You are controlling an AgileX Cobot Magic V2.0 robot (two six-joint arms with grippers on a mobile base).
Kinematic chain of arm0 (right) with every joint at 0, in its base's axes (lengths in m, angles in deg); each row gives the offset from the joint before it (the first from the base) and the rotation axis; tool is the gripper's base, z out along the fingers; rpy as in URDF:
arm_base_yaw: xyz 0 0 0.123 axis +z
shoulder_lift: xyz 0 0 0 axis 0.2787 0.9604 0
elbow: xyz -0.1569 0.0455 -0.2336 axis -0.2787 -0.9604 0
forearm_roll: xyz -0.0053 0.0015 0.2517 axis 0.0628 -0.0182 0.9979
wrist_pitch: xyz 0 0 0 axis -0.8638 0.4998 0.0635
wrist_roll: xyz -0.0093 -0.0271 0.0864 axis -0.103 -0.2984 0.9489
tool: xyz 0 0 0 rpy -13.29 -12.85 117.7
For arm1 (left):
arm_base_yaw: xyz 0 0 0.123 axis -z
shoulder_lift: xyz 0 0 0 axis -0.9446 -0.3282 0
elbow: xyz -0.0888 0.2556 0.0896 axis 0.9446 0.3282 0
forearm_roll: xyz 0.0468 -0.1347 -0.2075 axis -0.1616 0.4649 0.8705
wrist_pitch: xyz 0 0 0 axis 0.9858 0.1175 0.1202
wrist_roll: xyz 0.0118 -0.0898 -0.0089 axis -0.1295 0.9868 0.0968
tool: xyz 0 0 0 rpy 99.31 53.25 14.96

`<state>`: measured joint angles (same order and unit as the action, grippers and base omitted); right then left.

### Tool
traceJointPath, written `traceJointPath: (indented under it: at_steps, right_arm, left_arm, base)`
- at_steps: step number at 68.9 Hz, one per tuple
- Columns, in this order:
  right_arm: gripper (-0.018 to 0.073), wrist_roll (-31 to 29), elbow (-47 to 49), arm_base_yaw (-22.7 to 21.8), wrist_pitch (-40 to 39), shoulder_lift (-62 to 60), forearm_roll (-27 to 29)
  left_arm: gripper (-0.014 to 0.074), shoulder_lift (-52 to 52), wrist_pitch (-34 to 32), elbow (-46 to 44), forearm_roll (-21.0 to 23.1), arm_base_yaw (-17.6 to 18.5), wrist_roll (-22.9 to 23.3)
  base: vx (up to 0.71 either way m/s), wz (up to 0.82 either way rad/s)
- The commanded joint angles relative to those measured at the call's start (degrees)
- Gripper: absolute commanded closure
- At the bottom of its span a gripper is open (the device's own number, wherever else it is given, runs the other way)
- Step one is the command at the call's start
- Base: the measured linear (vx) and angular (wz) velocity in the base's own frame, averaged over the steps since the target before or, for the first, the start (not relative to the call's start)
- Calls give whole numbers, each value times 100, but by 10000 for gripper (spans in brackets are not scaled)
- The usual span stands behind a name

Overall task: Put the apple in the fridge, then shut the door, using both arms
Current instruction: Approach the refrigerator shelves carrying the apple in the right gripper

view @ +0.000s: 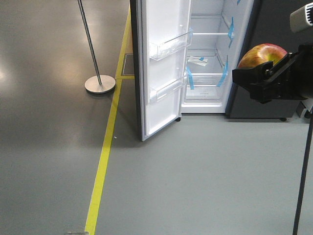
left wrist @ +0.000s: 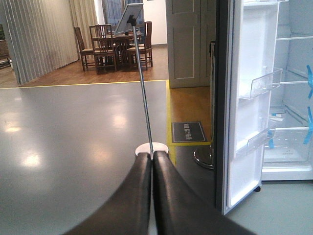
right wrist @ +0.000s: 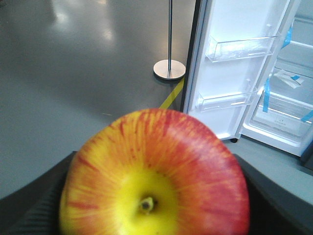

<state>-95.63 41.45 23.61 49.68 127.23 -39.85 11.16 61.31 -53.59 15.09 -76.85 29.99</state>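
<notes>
We are holding the apple (view: pixel 261 55) in the right gripper (view: pixel 266 74), its jaws clamping the fruit, at the right edge of the front view, well apart from the fridge (view: pixel 208 24) at upper centre. The door (view: pixel 164 68) is standing wide open, so we are judging both placing and closing as undone. The left gripper (left wrist: pixel 152 193) is sitting pressed together, empty. We are noting glossy red-yellow skin, smooth white lining, clear plastic bins (view: pixel 171 46), blue tape strips (view: pixel 231 27)
</notes>
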Motion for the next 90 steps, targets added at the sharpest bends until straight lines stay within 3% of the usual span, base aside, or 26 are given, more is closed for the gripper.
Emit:
traceJointPath:
  at_steps: [1, 90]
  right_arm:
    - [503, -41, 160, -9, -349, -123, 120]
    - [503, -41, 160, -9, -349, -123, 120]
  left_arm:
    - [605, 81, -419, -113, 58, 48, 45]
    - [605, 81, -419, -113, 58, 48, 45]
  base:
    - [9, 1]
    - [8, 1]
